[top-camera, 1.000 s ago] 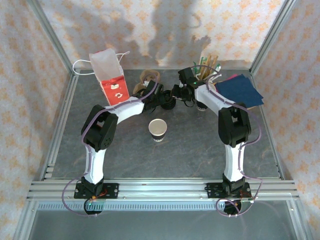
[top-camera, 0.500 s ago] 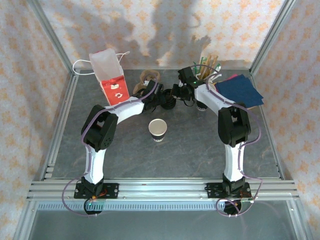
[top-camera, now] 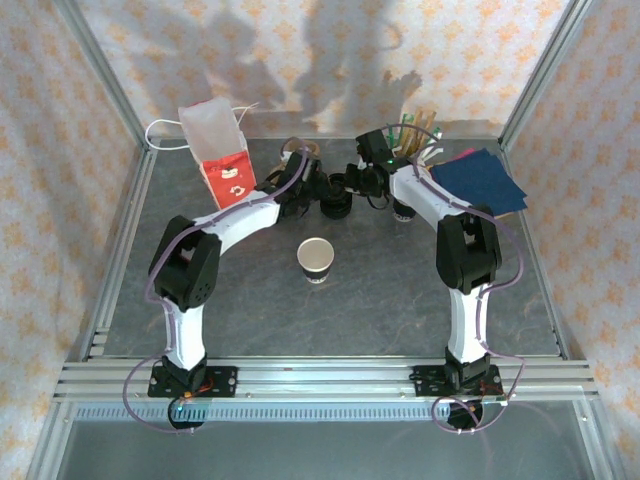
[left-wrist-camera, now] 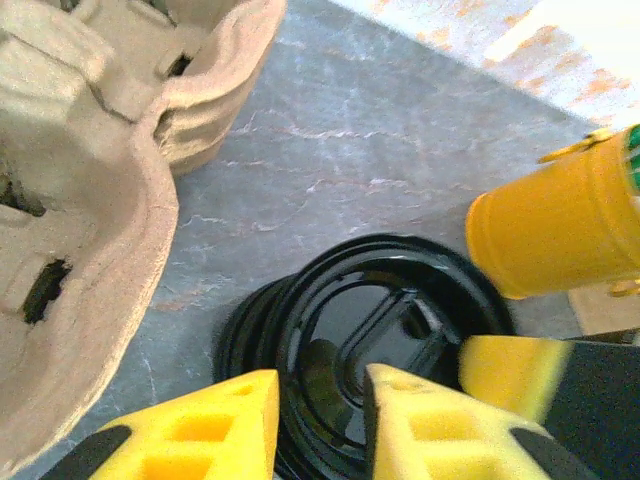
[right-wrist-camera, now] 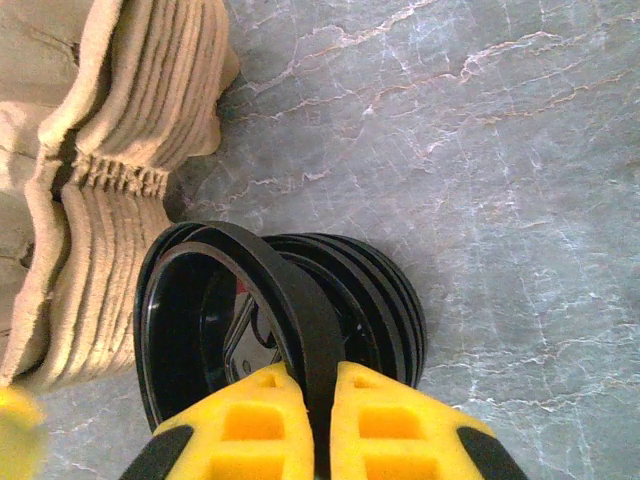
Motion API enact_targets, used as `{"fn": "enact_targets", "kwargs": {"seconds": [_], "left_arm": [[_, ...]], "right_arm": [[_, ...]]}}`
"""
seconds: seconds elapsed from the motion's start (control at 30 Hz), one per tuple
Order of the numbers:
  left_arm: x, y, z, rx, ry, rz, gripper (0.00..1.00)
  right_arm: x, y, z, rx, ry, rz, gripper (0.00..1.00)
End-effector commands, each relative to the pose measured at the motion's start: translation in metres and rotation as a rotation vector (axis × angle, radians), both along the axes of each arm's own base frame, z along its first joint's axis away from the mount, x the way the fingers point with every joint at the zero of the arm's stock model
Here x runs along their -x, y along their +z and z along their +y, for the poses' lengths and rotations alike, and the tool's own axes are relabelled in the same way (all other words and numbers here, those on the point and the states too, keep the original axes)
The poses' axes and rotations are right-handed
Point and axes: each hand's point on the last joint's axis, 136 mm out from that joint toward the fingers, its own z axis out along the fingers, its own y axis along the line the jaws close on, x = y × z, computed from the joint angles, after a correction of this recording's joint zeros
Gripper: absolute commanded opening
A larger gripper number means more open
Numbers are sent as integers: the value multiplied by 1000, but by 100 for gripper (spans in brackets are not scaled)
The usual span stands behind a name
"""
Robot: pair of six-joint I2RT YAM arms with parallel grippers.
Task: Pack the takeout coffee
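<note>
Both jaws of the right gripper (right-wrist-camera: pixel 318 385) are pressed together on the rim of one black lid (right-wrist-camera: pixel 285 285). That lid stands tipped on edge, leaning against the stack of lids (right-wrist-camera: pixel 385 305). The stack sits on the table (right-wrist-camera: pixel 480 120), just beside a pile of pulp trays (right-wrist-camera: pixel 110 150).

Left gripper (left-wrist-camera: pixel 322 400): jaws parted, low over the same stack from the opposite side, nothing pinched. Cannot tell whether they touch the top lid; the view is too close.

Cup (top-camera: pixel 315 258): upright, mouth open, uncapped, in the middle of the table. From the pinched lid it lies toward the arm bases and slightly left, well apart, with bare table between. It sits roughly midway between the two arms; neither is clearly nearer.

Judgement: the lid is on edge and the cup's mouth faces straight up, so the lid must be turned flat before it goes down. The red and white bag (top-camera: pixel 222 150) waits at far left.
</note>
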Motion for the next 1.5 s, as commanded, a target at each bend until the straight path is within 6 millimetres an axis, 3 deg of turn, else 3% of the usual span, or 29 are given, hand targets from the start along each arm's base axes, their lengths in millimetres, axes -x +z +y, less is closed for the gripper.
{"fn": "enact_targets", "kwargs": {"seconds": [0.0,0.3,0.5,0.6,0.77,0.97,1.1,1.27,1.4,1.47], "left_arm": [[10,50,3,32,-13,-84,39],[46,127,29,-14,-45,-258,57],[74,154,36,-54,-136,-370,62],[85,155,38,-26,-169,-389,72],[98,149,13,135,-282,-298,75],[115,145,-7,282,-371,-222,78],[121,141,-15,330,-408,-171,72],[127,125,-16,345,-407,-102,58],[131,129,-19,401,-432,-100,40],[132,136,-15,419,-430,-121,26]], "right_arm": [[2,44,-8,22,-6,-81,0],[30,93,-20,2,9,-144,0],[61,125,-15,-82,73,-163,0],[75,140,-17,-110,85,-173,0],[104,160,-7,-199,154,-213,0],[130,169,2,-257,199,-216,0],[139,170,9,-285,219,-214,0],[145,179,16,-321,240,-236,0],[148,181,23,-336,261,-242,0],[148,182,23,-330,265,-255,0]]}}
